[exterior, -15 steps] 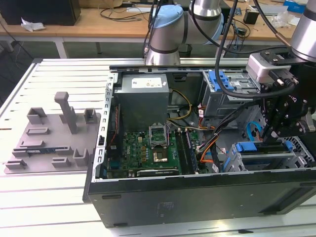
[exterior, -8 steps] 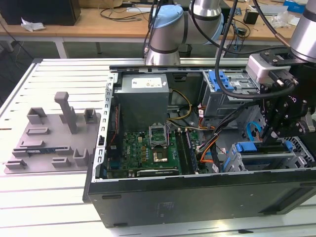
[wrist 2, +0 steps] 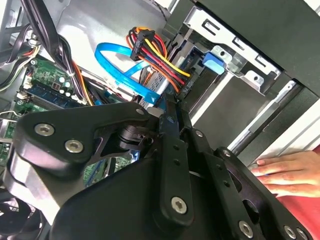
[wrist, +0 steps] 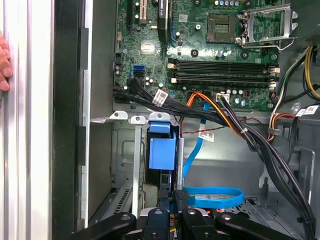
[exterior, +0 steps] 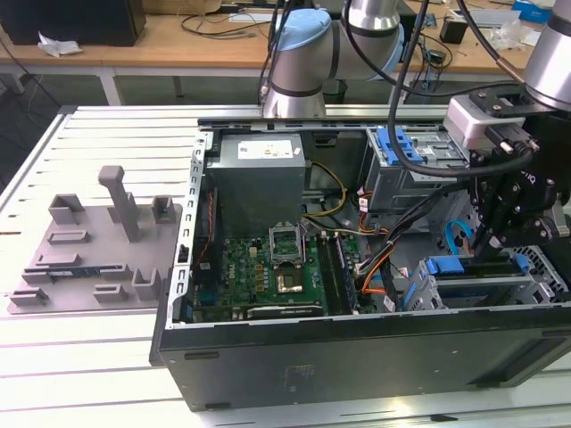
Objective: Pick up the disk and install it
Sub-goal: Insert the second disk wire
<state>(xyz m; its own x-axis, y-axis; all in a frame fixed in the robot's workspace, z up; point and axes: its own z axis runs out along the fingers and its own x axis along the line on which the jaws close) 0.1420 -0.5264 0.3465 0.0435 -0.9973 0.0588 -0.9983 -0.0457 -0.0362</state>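
The disk (wrist: 163,152) stands edge-on in the lower grey drive cage (wrist: 125,150) of the open computer case, its blue carrier frame facing outward. In the exterior view the blue carrier of the disk (exterior: 443,266) shows at the top of that cage (exterior: 500,290), at the case's front right. My gripper (exterior: 489,239) hangs straight above it. In the first wrist view my gripper (wrist: 171,197) has its black fingers drawn together on the dark end of the disk. In the second wrist view the gripper (wrist 2: 170,107) tapers to a narrow point by the cage (wrist 2: 235,60).
A blue data cable (wrist: 210,195) and a red-yellow-black power bundle (wrist 2: 155,50) lie close to the fingers. The motherboard (exterior: 277,276), power supply (exterior: 259,174) and an upper cage with a blue bracket (exterior: 397,147) fill the case. A person's hand (wrist 2: 285,172) rests outside. A grey fixture plate (exterior: 89,250) lies left.
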